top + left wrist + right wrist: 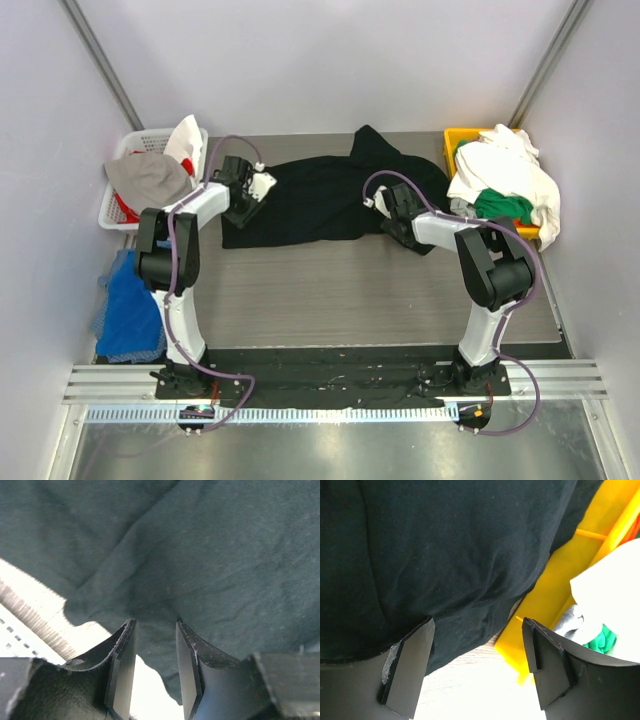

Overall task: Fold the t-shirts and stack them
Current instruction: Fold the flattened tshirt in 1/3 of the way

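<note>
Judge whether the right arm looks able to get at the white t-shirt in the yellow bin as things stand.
Probably yes. The right gripper is open over the edge of the black t-shirt, right beside the yellow bin. The white t-shirt lies on top of the pile, uncovered.

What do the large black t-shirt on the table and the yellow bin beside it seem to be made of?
The large black t-shirt looks like soft matte knit fabric, perhaps cotton: it creases and has a stitched hem. The yellow bin looks like smooth rigid plastic: flat straight walls with a slight sheen.
</note>
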`<state>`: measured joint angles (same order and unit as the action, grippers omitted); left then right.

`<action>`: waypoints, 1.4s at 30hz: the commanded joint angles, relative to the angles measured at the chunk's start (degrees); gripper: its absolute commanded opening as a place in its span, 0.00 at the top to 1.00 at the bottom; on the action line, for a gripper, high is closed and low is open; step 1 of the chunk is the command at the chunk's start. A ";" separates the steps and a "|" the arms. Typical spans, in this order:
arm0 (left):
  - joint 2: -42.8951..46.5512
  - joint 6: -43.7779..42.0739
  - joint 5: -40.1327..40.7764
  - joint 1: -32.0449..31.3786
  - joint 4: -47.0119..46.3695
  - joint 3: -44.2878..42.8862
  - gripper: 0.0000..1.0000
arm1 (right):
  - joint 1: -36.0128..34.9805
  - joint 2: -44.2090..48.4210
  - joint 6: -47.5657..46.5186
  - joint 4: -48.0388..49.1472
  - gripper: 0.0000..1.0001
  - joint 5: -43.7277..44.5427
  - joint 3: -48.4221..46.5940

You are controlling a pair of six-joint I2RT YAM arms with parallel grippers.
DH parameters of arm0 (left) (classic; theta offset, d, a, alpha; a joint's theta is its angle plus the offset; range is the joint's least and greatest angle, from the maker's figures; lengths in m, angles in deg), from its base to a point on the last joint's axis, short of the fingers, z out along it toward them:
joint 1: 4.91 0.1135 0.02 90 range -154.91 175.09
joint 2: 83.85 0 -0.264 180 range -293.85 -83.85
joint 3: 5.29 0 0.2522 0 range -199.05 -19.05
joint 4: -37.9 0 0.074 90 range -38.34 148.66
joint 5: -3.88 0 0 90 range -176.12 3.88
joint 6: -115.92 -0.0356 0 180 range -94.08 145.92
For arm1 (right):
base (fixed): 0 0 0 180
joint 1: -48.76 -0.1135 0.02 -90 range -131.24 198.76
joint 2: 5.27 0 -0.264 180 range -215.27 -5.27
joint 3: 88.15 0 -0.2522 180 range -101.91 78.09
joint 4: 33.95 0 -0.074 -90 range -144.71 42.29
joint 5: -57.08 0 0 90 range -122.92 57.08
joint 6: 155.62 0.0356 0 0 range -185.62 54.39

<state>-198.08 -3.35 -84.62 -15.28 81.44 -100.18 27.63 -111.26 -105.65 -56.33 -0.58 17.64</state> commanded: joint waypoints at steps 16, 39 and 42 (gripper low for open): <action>1.29 -7.46 11.25 0.70 -8.69 10.19 0.60 | 2.40 6.58 -3.48 0.98 0.21 -0.51 12.89; 14.57 -7.64 10.81 0.79 -10.18 24.78 0.60 | 2.40 22.49 -2.51 -9.22 0.22 -10.28 19.05; 14.39 -7.11 10.81 0.70 -9.92 23.12 0.60 | 2.49 24.33 -1.19 -9.48 0.22 -10.71 17.04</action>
<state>-184.44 -10.78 -73.65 -15.02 68.85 -76.66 29.86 -90.71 -108.75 -64.53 -9.50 36.55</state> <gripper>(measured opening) 0.396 0.782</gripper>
